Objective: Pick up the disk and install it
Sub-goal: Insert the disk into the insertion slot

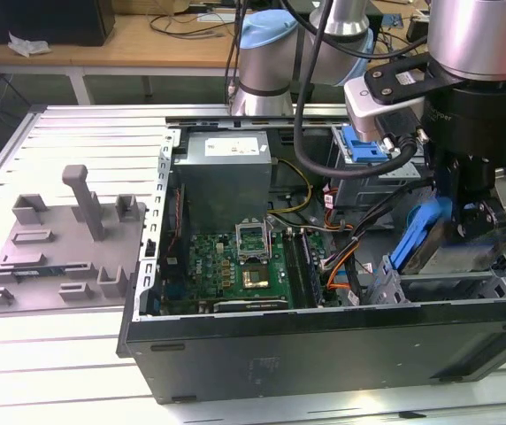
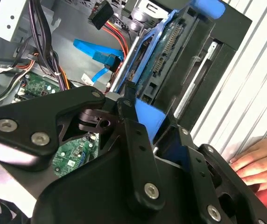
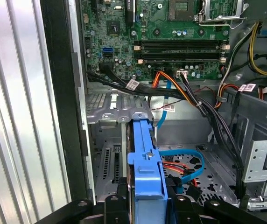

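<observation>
The disk [image 1: 455, 252] is a grey drive in a blue plastic frame. It hangs tilted over the drive bay [image 1: 452, 288] at the exterior view's right end of the open computer case. My gripper [image 1: 480, 220] is shut on it from above. In the first wrist view the disk's blue frame edge [image 3: 145, 161] runs straight out from between my black fingers [image 3: 111, 205], pointing at the metal cage [image 3: 115, 108]. In the second wrist view the disk [image 2: 164, 60] lies along the black case wall [image 2: 220, 56], beyond my gripper [image 2: 154, 135].
The case holds a green motherboard [image 1: 244, 266], a grey power supply [image 1: 226, 168] and bundles of orange, black and blue cables [image 3: 189, 98]. A blue bracket [image 1: 359, 146] sits at the back. A grey fixture plate [image 1: 58, 248] lies on the exterior view's left. A person's hand [image 2: 259, 163] rests on the table beside the case.
</observation>
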You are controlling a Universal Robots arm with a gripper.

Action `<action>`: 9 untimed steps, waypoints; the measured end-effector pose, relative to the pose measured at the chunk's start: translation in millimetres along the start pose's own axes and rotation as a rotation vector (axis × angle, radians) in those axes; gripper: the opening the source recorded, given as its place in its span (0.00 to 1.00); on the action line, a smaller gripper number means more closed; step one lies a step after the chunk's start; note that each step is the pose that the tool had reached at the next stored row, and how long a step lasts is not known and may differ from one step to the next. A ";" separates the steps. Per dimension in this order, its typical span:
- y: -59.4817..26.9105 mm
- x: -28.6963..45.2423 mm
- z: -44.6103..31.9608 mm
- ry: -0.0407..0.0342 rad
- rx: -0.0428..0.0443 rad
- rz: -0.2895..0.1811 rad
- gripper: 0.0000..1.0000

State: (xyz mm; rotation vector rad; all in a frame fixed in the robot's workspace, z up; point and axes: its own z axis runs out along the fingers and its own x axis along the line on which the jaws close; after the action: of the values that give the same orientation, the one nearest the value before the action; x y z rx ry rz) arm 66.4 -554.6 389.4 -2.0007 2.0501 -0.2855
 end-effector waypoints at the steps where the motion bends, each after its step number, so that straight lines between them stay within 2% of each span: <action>1: 0.1 0.0 0.0 0.0000 0.0001 0.000 0.44; 9: 0.1 0.0 0.1 0.0000 0.0001 0.000 0.44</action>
State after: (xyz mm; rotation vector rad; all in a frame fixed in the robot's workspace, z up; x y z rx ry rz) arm 66.3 -554.6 389.3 -2.0006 2.0501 -0.2856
